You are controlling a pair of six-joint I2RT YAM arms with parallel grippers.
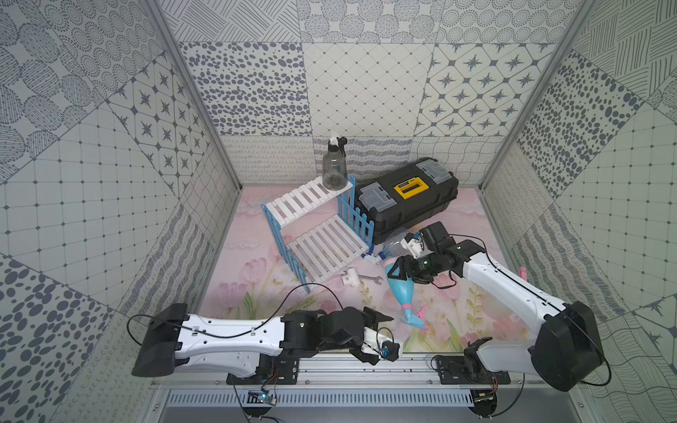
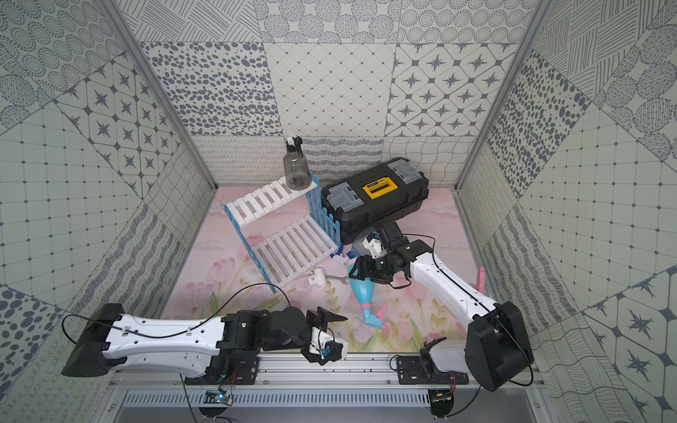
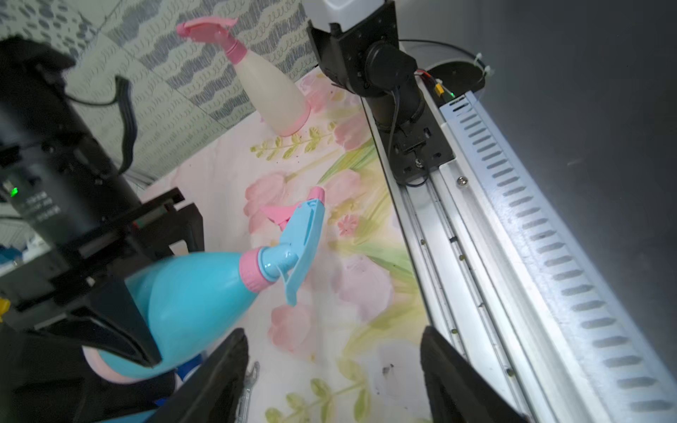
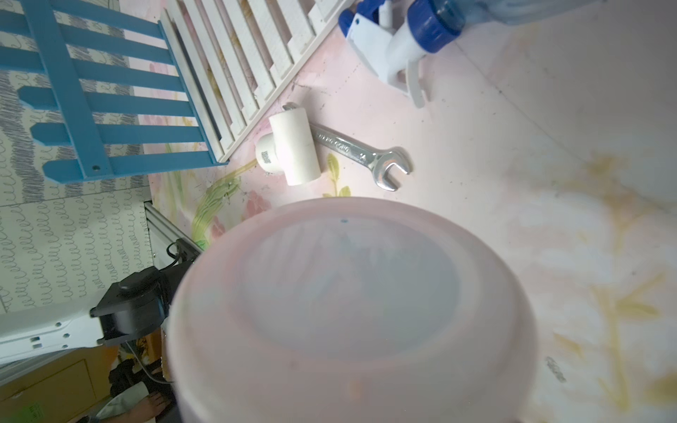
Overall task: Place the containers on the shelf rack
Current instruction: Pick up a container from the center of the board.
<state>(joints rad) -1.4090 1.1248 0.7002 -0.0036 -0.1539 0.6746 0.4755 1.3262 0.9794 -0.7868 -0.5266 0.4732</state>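
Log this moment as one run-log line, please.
right gripper: shut on blue bottle | left gripper: open, empty | grey bottle: on rack top | clear bottle, cream bottle: off rack

Spray bottle on top tier of shelf rack, toolbox right of it, pipe fitting and wrench before it

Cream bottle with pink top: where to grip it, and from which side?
Probably grip the cream bottle just under its pink collar, coming level from the open mat side: it stands upright, tapers upward, and a wall stands close behind.
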